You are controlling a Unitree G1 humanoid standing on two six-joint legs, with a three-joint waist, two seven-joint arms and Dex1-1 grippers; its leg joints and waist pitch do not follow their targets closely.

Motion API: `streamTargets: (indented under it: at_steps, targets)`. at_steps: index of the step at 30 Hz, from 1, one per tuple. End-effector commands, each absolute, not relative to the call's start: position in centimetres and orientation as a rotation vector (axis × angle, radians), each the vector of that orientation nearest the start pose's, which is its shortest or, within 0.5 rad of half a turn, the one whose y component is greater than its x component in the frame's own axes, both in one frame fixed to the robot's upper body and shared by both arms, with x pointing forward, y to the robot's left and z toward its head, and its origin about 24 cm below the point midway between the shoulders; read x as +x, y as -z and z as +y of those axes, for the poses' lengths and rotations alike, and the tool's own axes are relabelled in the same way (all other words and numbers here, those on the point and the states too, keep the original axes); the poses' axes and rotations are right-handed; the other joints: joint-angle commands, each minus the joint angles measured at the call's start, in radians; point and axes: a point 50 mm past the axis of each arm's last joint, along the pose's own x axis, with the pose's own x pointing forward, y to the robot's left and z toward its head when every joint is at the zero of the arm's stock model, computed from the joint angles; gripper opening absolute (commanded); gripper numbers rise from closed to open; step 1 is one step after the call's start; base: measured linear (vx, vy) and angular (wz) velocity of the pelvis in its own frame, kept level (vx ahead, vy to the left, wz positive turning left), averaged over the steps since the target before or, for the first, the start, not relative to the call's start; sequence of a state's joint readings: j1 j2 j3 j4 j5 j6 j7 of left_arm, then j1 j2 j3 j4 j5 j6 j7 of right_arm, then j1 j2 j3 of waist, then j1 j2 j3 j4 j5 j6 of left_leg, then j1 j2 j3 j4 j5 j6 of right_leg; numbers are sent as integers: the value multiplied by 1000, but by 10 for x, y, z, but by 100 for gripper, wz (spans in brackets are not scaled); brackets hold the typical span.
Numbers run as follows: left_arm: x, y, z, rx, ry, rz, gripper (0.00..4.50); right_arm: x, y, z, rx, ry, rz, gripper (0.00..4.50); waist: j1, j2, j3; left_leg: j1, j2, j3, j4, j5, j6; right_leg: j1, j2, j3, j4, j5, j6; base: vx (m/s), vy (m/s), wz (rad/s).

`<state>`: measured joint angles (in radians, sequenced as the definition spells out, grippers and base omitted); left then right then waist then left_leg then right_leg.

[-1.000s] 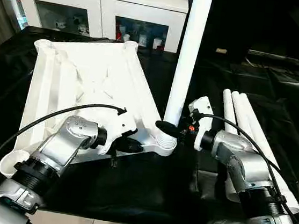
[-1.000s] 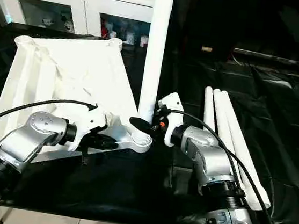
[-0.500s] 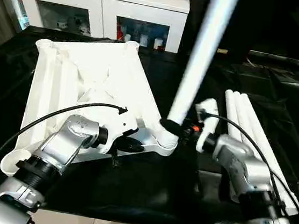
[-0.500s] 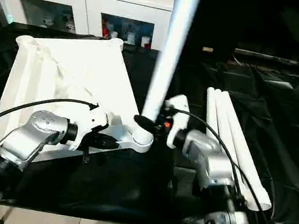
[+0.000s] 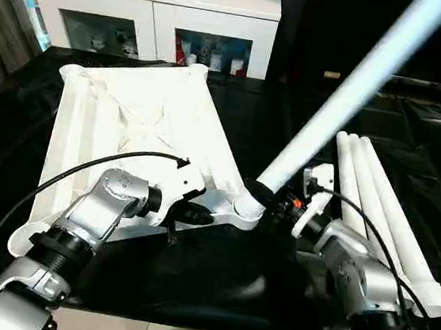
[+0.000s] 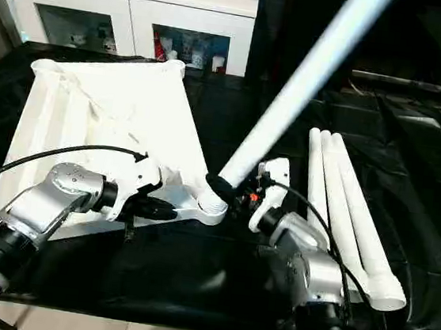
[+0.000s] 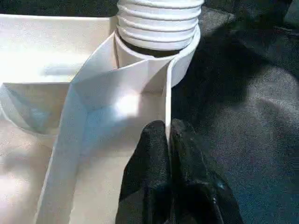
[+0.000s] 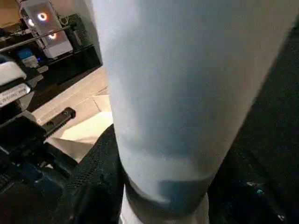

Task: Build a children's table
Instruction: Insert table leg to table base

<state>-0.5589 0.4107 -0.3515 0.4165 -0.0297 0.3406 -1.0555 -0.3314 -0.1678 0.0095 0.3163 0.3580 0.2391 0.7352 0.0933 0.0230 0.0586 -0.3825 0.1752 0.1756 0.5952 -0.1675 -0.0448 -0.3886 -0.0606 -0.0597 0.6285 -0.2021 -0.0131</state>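
The tabletop [image 5: 130, 115] looked like smooth white plastic with a soft sheen, its ribbed underside catching glare. The tilted leg [image 5: 348, 96] and the three spare legs [image 5: 375, 206] were the same smooth white plastic; the tilted leg's threaded end [image 7: 159, 23] showed moulded ridges. The black table drape [image 5: 216, 272] was a wrinkled, slightly glossy cloth. The forearms [image 5: 96, 210] were brushed silver metal, the fingertips [image 7: 154, 154] matt black and finely textured. The cabinet [image 5: 155, 6] was smooth white with glass doors.
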Motion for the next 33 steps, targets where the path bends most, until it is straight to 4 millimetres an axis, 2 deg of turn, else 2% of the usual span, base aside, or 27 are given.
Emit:
streamTargets:
  at_steps: [1, 3, 4, 6, 7, 10, 13, 14, 16, 17, 19, 20, 26, 28, 33]
  targets:
    - [322, -61, 146, 442, 1097, 544, 0, 290, -26, -132, 173, -801, 297, 190, 4, 8, -53, 28, 58, -35, -86, -400, -38, 20, -100, 55, -116, -451, -158, 0, 0, 0]
    - [322, -61, 146, 445, 1098, 544, 0, 291, -28, -129, 151, -821, 296, 189, 4, 12, -53, 27, 59, -36, -87, -399, -39, 21, -100, 55, -115, -459, -151, 0, 0, 0]
    - [322, -60, 146, 448, 1098, 545, 0, 291, -29, -128, 143, -830, 295, 189, 4, 5, -53, 26, 59, -37, -88, -393, -38, 21, -99, 54, -113, -458, -148, 0, 0, 0]
    - [321, -59, 146, 459, 1107, 546, 0, 294, -33, -122, 105, -876, 297, 189, 3, 6, -52, 26, 59, -37, -88, -398, -37, 19, -101, 54, -114, -472, -147, 0, 0, 0]
    - [320, -58, 146, 462, 1110, 546, 0, 296, -34, -119, 86, -898, 301, 189, 4, -3, -53, 25, 59, -37, -87, -380, -31, 20, -104, 55, -114, -487, -143, 0, 0, 0]
    - [318, -58, 144, 472, 1124, 545, 0, 303, -38, -111, 34, -955, 312, 189, -1, -19, -50, 22, 58, -35, -87, -373, -24, 18, -105, 53, -118, -528, -130, 0, 0, 0]
    - [317, -57, 144, 481, 1133, 547, 0, 306, -39, -110, 11, -975, 321, 189, 0, -13, -50, 24, 59, -37, -87, -377, -28, 14, -107, 55, -122, -542, -120, 0, 0, 0]
    - [316, -56, 143, 487, 1139, 545, 0, 309, -41, -108, -15, -998, 335, 189, -3, -32, -52, 23, 61, -36, -90, -371, -26, 18, -105, 53, -120, -524, -120, 0, 0, 0]
    - [316, -56, 143, 490, 1141, 542, 0, 311, -41, -108, -36, -1014, 347, 189, -3, -22, -51, 23, 62, -37, -91, -369, -29, 16, -105, 52, -116, -500, -129, 0, 0, 0]
    - [315, -56, 141, 489, 1145, 535, 0, 315, -43, -108, -51, -1015, 354, 189, -4, -32, -53, 25, 63, -36, -91, -369, -30, 16, -103, 53, -113, -479, -135, 0, 0, 0]
    - [315, -56, 140, 489, 1152, 530, 0, 316, -43, -108, -58, -1019, 359, 189, -4, -28, -53, 27, 63, -34, -91, -374, -35, 14, -103, 54, -112, -455, -145, 0, 0, 0]
    - [315, -56, 139, 486, 1158, 527, 0, 318, -44, -108, -65, -1022, 360, 189, -4, -33, -53, 28, 63, -34, -91, -377, -36, 15, -103, 54, -111, -446, -150, 0, 0, 0]
    - [310, -58, 132, 486, 1232, 491, 0, 318, -42, -111, -85, -1075, 392, 189, -2, -33, -55, 27, 64, -31, -90, -359, -31, 19, -103, 56, -109, -403, -160, 0, 0, 0]
    - [302, -58, 127, 494, 1337, 454, 0, 314, -37, -115, -75, -1137, 434, 189, -3, -33, -58, 23, 64, -31, -90, -341, -24, 25, -101, 55, -103, -361, -172, 0, 0, 0]
    - [294, -59, 123, 513, 1442, 420, 0, 304, -27, -122, -64, -1201, 478, 189, 1, -29, -61, 25, 66, -26, -89, -303, -11, 28, -97, 55, -94, -254, -201, 0, 0, 0]
